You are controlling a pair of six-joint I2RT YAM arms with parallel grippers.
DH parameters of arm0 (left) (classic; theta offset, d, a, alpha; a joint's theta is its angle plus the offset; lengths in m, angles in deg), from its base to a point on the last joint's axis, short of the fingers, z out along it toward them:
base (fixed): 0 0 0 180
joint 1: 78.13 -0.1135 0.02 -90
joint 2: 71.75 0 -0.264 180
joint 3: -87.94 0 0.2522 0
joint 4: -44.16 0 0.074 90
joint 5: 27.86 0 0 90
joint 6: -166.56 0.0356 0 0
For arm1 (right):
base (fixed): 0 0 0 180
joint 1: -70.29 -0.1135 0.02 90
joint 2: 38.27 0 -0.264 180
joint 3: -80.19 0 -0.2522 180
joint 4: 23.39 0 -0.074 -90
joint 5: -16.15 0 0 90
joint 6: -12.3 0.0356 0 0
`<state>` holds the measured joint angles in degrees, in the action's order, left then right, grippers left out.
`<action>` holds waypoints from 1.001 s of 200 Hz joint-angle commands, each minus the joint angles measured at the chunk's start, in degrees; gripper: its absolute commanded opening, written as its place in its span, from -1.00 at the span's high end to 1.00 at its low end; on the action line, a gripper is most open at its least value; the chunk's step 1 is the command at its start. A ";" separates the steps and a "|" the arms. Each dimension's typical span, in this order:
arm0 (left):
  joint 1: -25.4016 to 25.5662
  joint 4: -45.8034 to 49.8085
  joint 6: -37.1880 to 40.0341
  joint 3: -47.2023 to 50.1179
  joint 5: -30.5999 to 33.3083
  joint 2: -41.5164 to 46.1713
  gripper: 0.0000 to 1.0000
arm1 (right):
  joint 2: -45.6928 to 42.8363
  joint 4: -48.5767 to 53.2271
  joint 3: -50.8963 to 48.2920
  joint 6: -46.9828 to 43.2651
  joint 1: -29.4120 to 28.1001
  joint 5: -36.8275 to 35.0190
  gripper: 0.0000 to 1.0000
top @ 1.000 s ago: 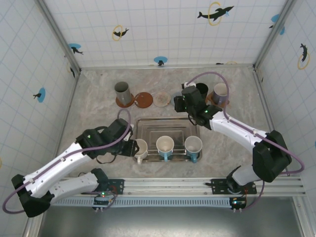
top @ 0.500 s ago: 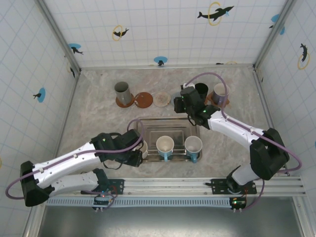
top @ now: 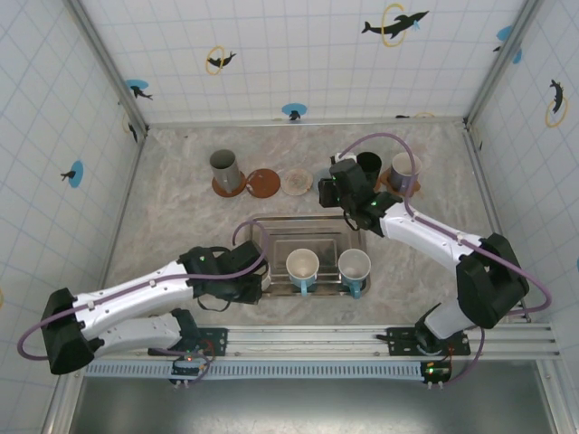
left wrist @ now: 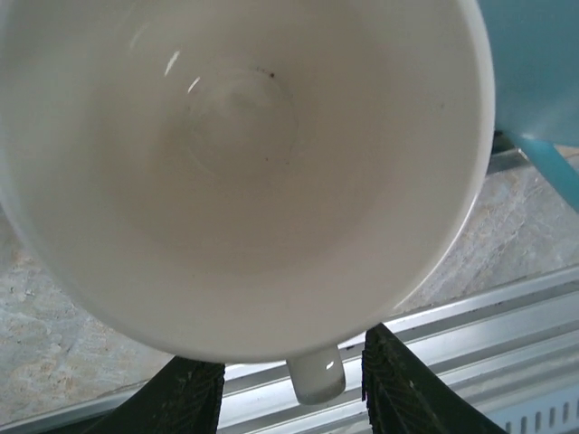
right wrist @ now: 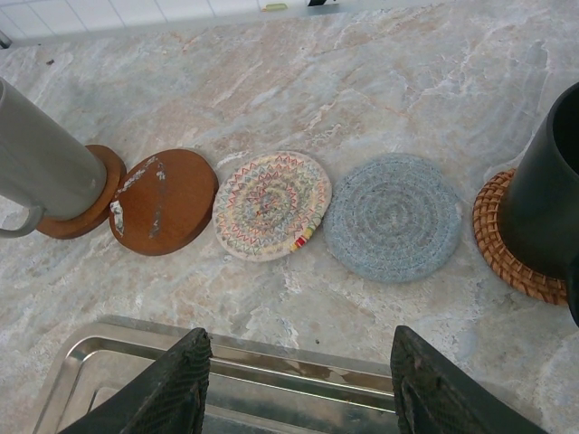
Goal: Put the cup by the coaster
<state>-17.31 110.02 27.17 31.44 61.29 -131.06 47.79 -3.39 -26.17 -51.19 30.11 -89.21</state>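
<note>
A white cup stands at the left end of the tray, seen from straight above in the left wrist view. Its handle sits between the black fingers of my left gripper, which is open and clear of the handle on both sides. From the top, the left gripper covers that cup. My right gripper is open and empty above the tray's far rim, also seen at the right gripper. Beyond it lie a brown coaster, a woven coaster and a blue-grey coaster.
A metal tray holds two more cups. A grey cup stands on a brown coaster at the back left. A black cup sits on a wicker coaster, with another cup beside it.
My left arm has swung right and lowered onto the white cup, which it now covers from above. The right arm has barely moved.
</note>
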 commanded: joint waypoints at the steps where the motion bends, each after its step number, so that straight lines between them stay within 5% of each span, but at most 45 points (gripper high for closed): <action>1: 0.44 -1.67 -2.19 1.25 2.01 0.27 0.18 | 0.16 -0.68 -0.28 0.31 -0.41 -0.82 -0.09; 125: 0.44 -4.06 -2.89 2.59 2.71 -2.01 0.44 | 0.71 -0.87 -0.29 0.48 -0.35 -0.64 -0.09; 200: 0.44 -4.34 -2.21 1.26 3.39 -3.36 0.89 | 0.77 -1.05 -0.38 0.92 -0.35 -0.44 -0.09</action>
<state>-17.31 105.63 25.23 33.95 63.63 -133.79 48.21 -3.44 -26.17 -51.04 30.11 -89.10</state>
